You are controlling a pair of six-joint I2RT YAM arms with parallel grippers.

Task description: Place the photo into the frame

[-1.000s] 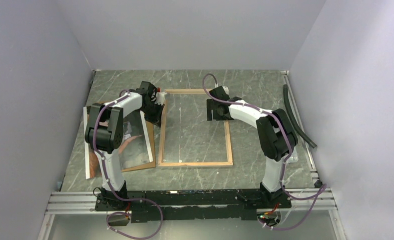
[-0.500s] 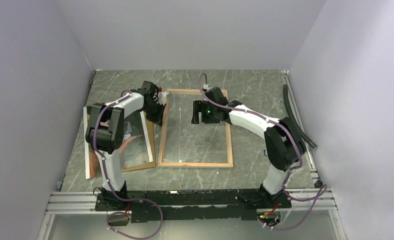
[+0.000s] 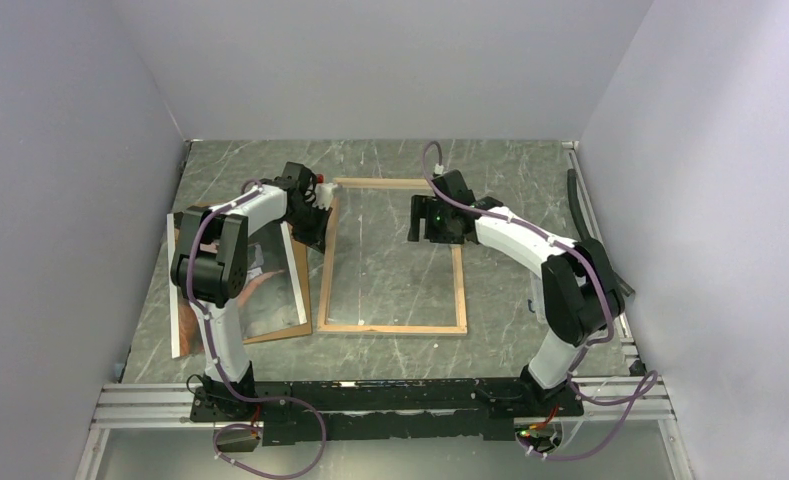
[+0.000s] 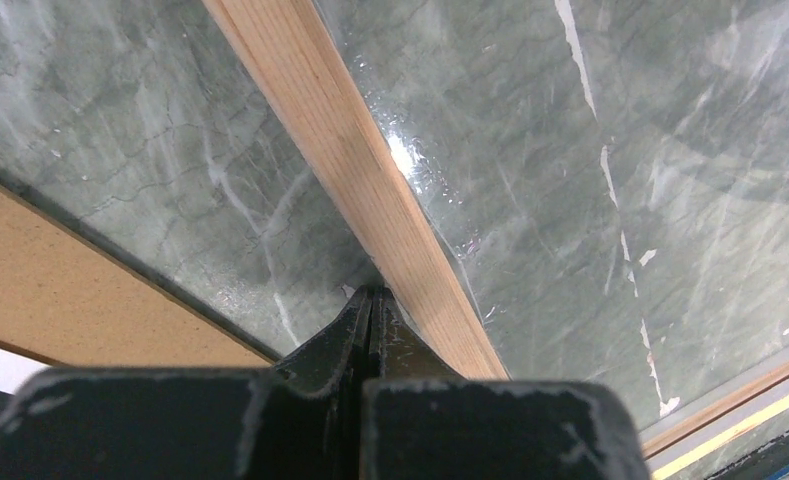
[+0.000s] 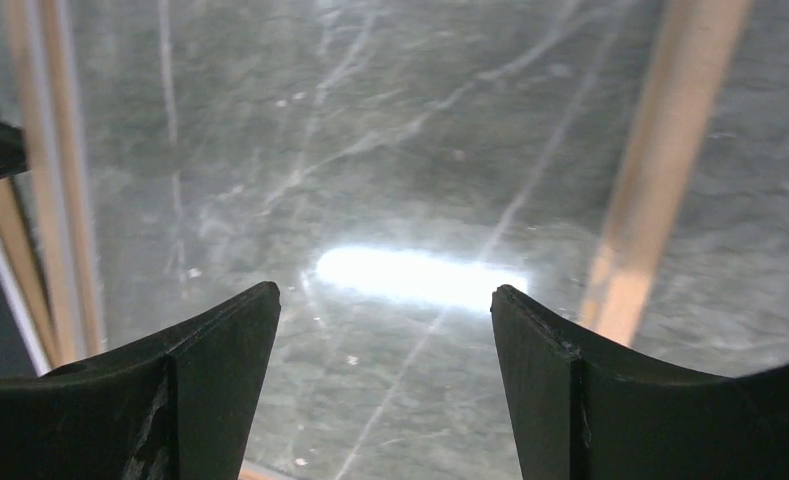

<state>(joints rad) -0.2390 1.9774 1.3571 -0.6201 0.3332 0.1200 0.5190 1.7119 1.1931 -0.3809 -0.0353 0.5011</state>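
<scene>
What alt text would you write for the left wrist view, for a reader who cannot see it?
The left pincer, its two black fingers shut together, sits with its tips at the outer edge of the frame, whose pale wood rail runs diagonally across the green marbled table. Part of a brown backing board shows at lower left.

A grey-green, marble-patterned table [image 3: 510, 165] with white veins carries everything. A thin rectangular pale wooden picture frame [image 3: 390, 327] lies flat at its middle. Just left of the frame, a brown backing board [image 3: 280, 333] lies flat with a white-bordered photo on it. A black curved tube [image 3: 576, 200] runs along the right edge.
</scene>
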